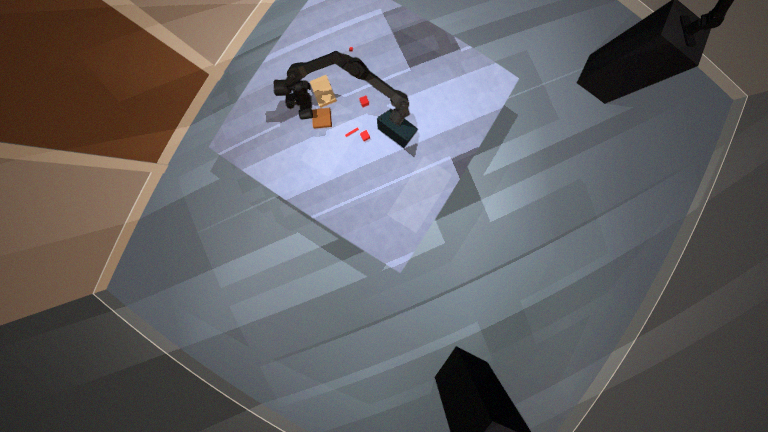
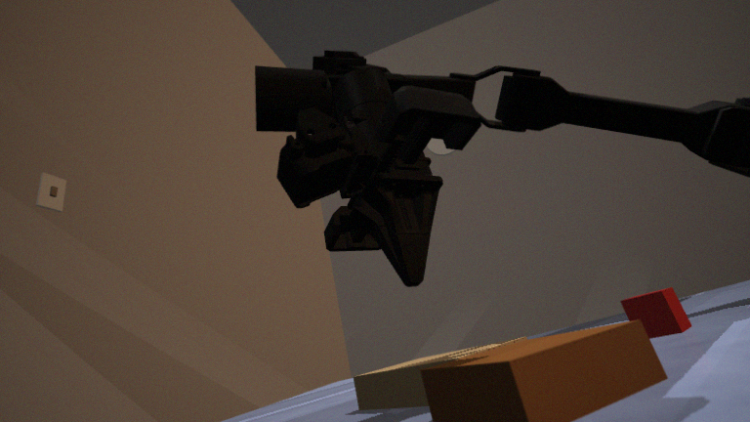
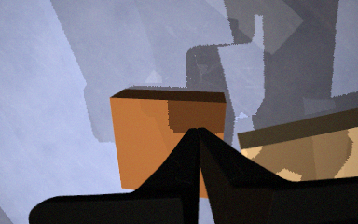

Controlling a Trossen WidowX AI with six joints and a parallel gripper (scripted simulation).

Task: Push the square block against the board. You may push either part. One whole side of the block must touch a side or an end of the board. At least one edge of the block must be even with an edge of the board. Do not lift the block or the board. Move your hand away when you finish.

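Observation:
The orange square block [image 1: 323, 118] [image 2: 586, 376] [image 3: 140, 126] lies flat on the table. The tan board [image 1: 320, 83] [image 2: 393, 393] [image 3: 298, 154] lies flat beside it, turned slightly relative to the block. A narrow gap separates them in the wrist view, where the board is to the block's right. My gripper [image 2: 412, 282] [image 3: 197, 135] is shut and empty. In the exterior view its fingertips point down, well above both parts; in the wrist view they overlap the block. In the top view the fingertips cannot be made out clearly.
A red cube [image 1: 364, 101] [image 2: 652, 314], another red cube [image 1: 365, 135] and a thin red strip [image 1: 351, 132] lie between the parts and the dark arm base [image 1: 396, 129]. A small red piece [image 1: 351, 48] lies beyond the arm.

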